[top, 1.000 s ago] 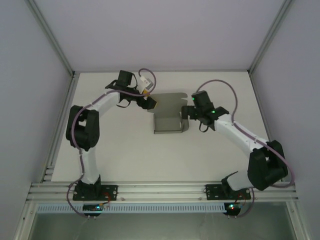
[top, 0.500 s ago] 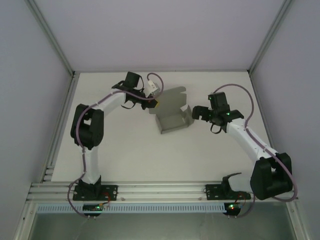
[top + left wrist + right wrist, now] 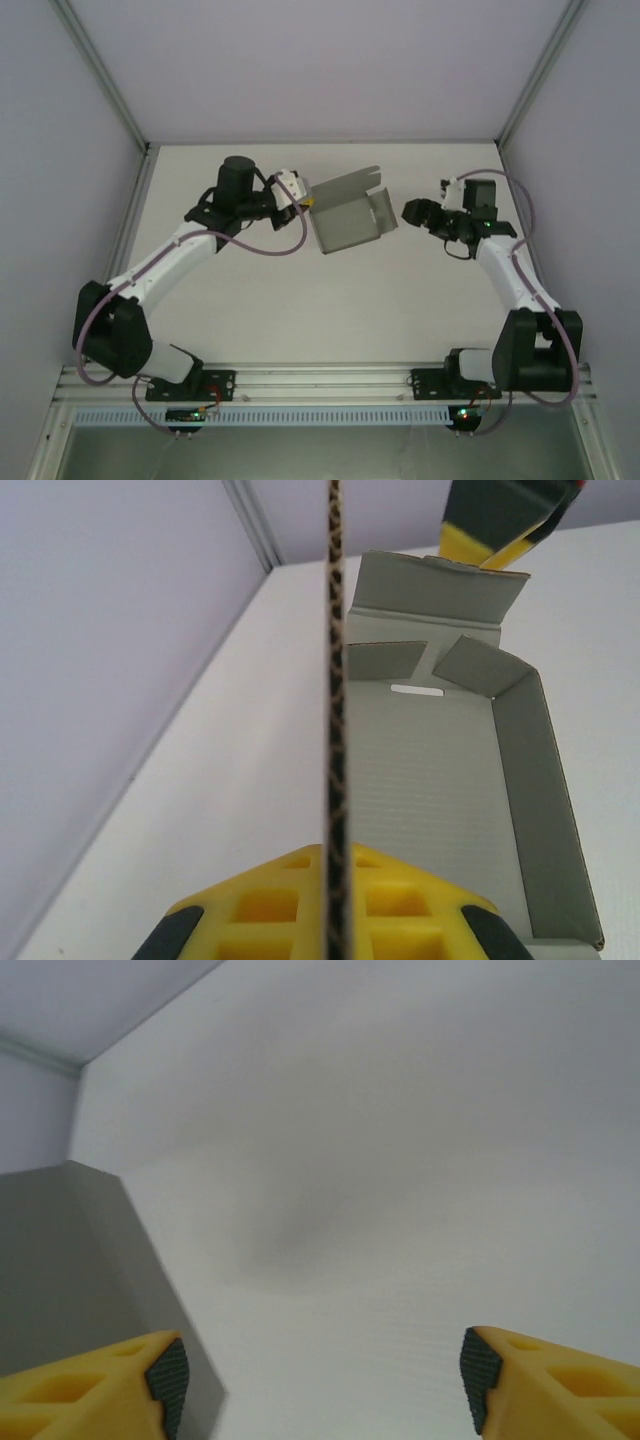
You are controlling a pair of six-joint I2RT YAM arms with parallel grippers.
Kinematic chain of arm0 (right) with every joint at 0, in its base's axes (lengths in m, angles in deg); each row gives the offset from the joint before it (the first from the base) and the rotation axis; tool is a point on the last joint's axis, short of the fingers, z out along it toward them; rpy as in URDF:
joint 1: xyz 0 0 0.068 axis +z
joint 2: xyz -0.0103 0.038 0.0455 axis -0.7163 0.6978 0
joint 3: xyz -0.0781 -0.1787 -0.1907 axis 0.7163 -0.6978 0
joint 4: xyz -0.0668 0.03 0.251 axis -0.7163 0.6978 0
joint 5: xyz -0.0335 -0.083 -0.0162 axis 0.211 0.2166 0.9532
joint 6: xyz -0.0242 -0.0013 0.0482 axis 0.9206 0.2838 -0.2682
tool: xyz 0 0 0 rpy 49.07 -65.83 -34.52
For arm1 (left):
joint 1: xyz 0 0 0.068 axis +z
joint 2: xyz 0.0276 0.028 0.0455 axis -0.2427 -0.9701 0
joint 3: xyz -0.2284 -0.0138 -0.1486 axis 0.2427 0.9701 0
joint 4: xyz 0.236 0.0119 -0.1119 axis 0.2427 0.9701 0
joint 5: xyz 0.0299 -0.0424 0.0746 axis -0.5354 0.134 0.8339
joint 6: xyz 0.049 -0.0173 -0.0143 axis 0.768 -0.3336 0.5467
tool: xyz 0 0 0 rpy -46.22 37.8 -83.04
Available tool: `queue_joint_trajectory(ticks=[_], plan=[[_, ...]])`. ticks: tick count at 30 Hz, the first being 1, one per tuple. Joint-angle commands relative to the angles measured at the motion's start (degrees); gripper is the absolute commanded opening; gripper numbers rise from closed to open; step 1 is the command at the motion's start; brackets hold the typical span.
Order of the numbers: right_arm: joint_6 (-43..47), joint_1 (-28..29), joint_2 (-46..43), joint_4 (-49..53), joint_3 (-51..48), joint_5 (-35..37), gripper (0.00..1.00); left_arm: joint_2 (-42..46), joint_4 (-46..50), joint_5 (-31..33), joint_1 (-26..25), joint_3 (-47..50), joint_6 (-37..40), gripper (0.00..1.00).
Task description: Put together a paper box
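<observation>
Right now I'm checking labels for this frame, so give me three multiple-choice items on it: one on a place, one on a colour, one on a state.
1. Where is the paper box?
A. Between the two grippers
B. By the arm bases
C. In the far right corner

2. What colour is the box's cardboard?
A. Red
B. Grey
C. Blue

3. What is the left gripper doing?
A. Hanging open above the box
B. Lying shut on a bare surface
C. Shut on a wall of the box

Key:
1 A: the top view has the left gripper at the box's left edge and the right gripper off its right side.
2 B: it is grey in the top and left wrist views.
3 C: the left wrist view has the wall's edge pinched between the yellow fingers.
</observation>
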Motion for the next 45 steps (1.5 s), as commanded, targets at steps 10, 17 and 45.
queue_joint_trajectory(ticks=[10,17,45], plan=[[9.23,9.12,6.24,2.58,6.44,-12.51,0.60,2.19,-6.04,1.14,0.04,2.78,-0.01,0.00],[17.70,10.93,8.45,9.57,9.64,-9.41,0.66,2.22,-5.70,0.69,0.08,2.97,-1.16,0.00],[7.18,2.91,15.51,-3.16,4.43,-21.64,0.52,-1.80,-2.24,-0.84,0.39,3.95,-5.80,0.00]])
